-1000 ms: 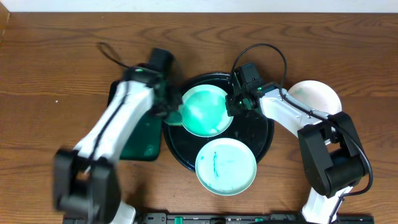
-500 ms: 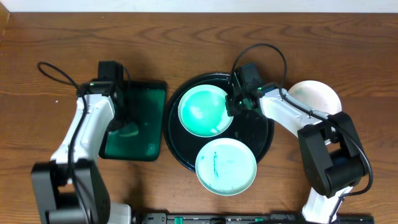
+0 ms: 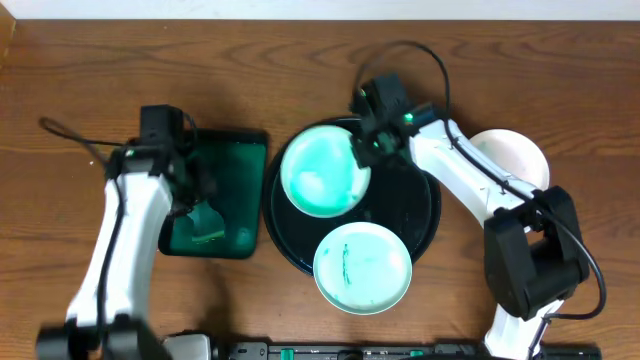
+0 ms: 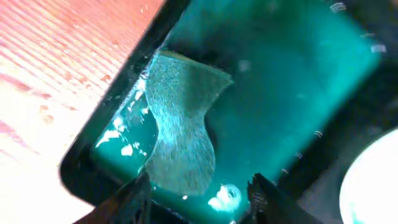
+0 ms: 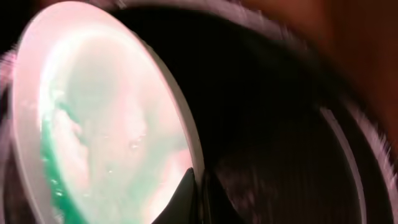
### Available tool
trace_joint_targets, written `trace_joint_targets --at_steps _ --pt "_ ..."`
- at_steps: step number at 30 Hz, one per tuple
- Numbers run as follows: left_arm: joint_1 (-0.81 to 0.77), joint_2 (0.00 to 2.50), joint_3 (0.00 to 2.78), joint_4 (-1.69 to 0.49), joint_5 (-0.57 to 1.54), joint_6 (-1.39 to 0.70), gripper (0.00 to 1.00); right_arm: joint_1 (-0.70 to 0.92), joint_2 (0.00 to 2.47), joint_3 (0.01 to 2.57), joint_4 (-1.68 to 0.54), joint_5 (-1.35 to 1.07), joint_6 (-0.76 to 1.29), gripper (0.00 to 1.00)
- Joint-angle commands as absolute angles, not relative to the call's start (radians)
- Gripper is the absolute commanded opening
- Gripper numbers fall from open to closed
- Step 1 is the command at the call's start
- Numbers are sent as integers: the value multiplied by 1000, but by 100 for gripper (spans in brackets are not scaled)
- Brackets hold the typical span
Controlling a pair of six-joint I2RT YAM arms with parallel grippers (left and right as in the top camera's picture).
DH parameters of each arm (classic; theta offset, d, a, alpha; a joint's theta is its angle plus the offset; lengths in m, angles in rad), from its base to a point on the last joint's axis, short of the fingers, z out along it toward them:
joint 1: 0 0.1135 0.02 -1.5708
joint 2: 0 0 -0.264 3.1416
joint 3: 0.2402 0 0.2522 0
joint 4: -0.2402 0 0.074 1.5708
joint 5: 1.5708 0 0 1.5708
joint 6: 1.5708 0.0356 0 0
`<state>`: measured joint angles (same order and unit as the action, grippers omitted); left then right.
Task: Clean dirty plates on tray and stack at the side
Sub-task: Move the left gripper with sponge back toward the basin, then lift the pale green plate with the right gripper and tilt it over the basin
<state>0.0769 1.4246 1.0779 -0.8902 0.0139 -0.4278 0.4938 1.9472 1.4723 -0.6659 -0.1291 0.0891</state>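
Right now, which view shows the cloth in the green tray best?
Left wrist: the cloth sits large and mid-frame, lying in the wet green tray. Overhead shows it only as a small pale patch. Right wrist misses it.

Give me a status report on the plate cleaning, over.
Left gripper open above scouring pad in green tray. Right gripper pinching upper plate rim over black tray. Lower plate smeared, untouched. Nothing blocking.

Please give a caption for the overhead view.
Right tool holds a smeared plate above the black tray; left tool over green tray.
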Motion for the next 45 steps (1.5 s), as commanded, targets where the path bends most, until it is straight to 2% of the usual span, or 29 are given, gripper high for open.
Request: trace_joint_targets --at_steps 1,7,13,18,29,37,45 --pt "80 1298 1109 -914 19 -419 57 553 1911 1572 -662 -111 -5 1" --pt "80 1078 1109 -959 44 -423 67 672 1911 1628 -513 19 -28 1" --pt "80 941 1108 -998 45 -423 71 788 1951 1627 -298 83 -87 1" --pt "80 906 1108 -1031 45 -423 79 871 1993 1627 -191 312 -92 1" --pt "80 934 1108 -1047 44 -423 79 1048 1986 1627 -56 739 -326 1" --pt "80 949 1108 -1047 45 -423 79 1087 1986 1627 -10 884 -445 1" --pt "80 950 1108 -1047 44 -423 79 1095 1986 1627 -6 894 -451 1"
